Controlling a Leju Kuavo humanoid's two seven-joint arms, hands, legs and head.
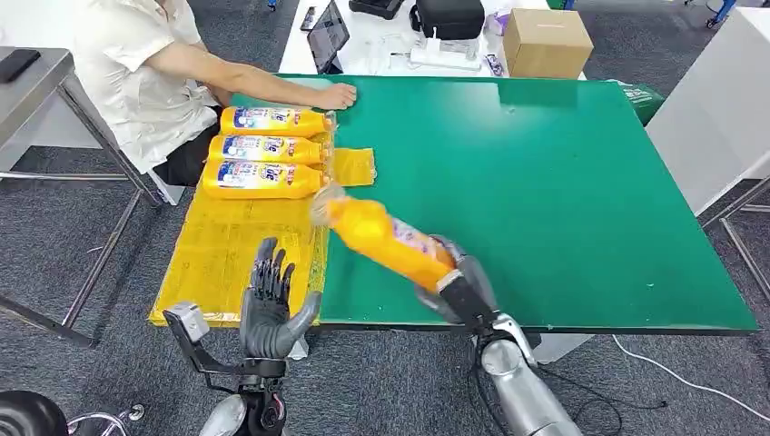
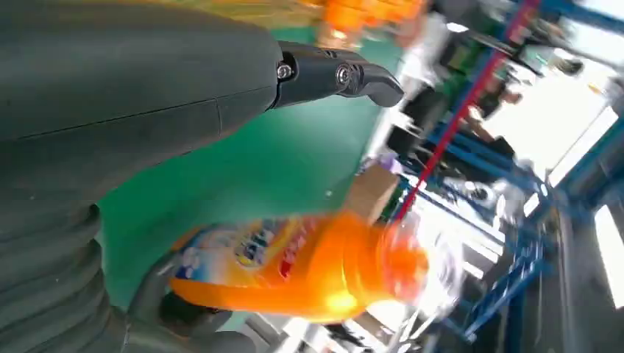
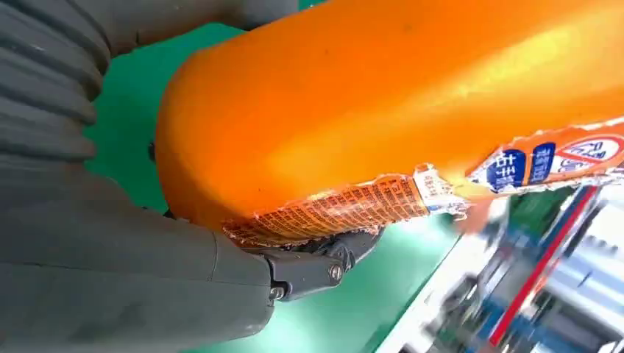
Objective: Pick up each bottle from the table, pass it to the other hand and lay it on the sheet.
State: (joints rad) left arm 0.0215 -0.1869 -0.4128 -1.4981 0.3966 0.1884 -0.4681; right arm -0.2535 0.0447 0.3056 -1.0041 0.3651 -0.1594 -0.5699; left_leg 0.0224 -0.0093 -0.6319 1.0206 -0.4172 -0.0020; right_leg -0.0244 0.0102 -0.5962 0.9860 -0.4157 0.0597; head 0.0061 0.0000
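Right hand [image 1: 459, 289] clamped on base of orange bottle [image 1: 381, 234], held tilted above the green table [image 1: 563, 200], cap toward the yellow sheet [image 1: 227, 254]
Left hand [image 1: 270, 304] upright at the sheet's near edge, fingers apart, holding nothing. Three matching bottles [image 1: 272, 148] lie side by side on the sheet; a person's hand [image 1: 336, 94] rests on the table beside them

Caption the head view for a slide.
Right hand carries an orange bottle toward the open left hand; three bottles lie on the yellow sheet.
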